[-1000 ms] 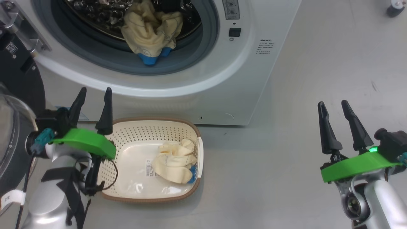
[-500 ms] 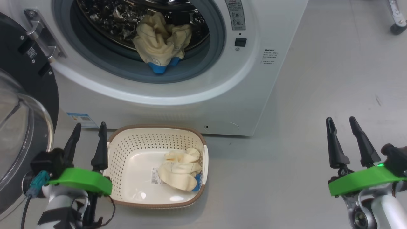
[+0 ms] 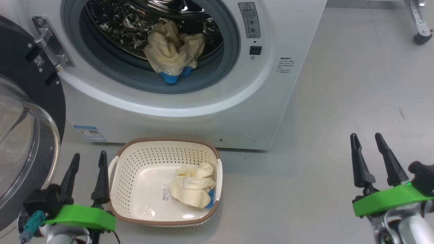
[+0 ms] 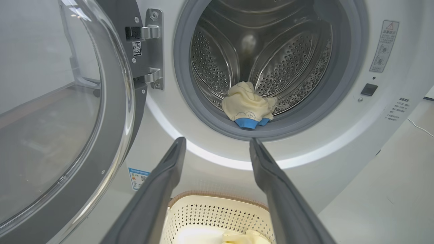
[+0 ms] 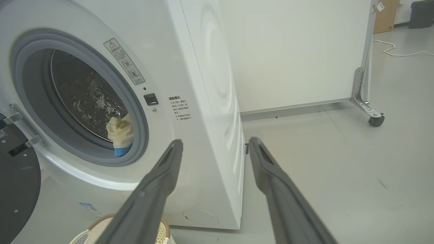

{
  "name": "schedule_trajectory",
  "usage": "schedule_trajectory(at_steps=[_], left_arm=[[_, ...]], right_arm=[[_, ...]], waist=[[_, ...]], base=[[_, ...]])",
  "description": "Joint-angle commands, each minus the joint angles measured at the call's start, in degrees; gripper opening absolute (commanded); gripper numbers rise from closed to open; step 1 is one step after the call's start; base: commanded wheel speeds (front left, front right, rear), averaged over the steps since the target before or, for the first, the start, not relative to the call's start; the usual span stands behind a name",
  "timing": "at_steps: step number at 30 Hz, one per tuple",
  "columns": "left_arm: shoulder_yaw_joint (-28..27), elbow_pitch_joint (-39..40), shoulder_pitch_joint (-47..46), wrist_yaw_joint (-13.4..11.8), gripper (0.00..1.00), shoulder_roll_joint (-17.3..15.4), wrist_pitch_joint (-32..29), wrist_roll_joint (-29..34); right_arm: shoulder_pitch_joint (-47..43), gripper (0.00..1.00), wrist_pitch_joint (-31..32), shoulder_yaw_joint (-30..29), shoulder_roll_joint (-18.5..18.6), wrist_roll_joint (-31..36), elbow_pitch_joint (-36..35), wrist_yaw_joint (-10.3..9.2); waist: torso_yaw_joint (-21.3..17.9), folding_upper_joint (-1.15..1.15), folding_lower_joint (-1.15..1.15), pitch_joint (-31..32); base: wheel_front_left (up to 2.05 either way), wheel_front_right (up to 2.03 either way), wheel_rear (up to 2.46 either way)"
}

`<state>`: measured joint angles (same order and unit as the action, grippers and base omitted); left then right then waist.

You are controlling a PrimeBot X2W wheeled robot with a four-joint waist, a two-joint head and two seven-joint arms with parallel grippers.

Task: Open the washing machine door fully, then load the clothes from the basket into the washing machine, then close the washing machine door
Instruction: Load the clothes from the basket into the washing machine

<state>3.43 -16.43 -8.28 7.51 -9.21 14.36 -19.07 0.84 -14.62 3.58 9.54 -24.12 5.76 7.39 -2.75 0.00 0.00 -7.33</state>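
Our left claw (image 3: 89, 155) stood open and empty just left of the basket (image 3: 162, 139); our right claw (image 3: 366, 135) gaped empty too, well apart over the floor (image 3: 322, 189). We judged the left should drop onto the clothes (image 3: 191, 189) heaped against the basket's right wall, pinch a thick fold, and carry it past the gasket (image 3: 217, 73), since one garment (image 3: 173, 54) sat on the lip of the drum (image 4: 217, 57). The cloth looked soft and crumpled, the basket perforated plastic, the drum dimpled steel, the door (image 3: 20, 67) glossy black around bulging glass, swung wide
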Motion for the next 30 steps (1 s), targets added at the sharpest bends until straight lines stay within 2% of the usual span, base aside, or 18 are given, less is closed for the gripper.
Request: schedule_trajectory(at_steps=[1,15,30], left_arm=[[-2.62,2.26,-0.99,-0.02,1.0,-0.6,0.63,0.36],[-1.68,1.59,-0.99,-0.02,1.0,0.03,0.63,0.52],[5.4,-9.3,-7.42,-0.02,1.0,0.49,0.63,-2.76]], right_arm=[[0.32,1.0,-0.38,0.82,1.44,-0.04,-2.07,0.1],[1.49,1.0,-0.38,0.35,0.72,0.38,-2.84,0.1],[8.02,1.0,-0.38,-0.07,-2.26,1.89,-4.75,0.1]], waist=[[-0.11,0.0,0.0,0.05],[-0.68,0.0,0.0,-2.48],[-1.84,0.0,0.0,-13.5]], base=[[0.0,0.0,0.0],[0.0,0.0,0.0],[0.0,0.0,0.0]])
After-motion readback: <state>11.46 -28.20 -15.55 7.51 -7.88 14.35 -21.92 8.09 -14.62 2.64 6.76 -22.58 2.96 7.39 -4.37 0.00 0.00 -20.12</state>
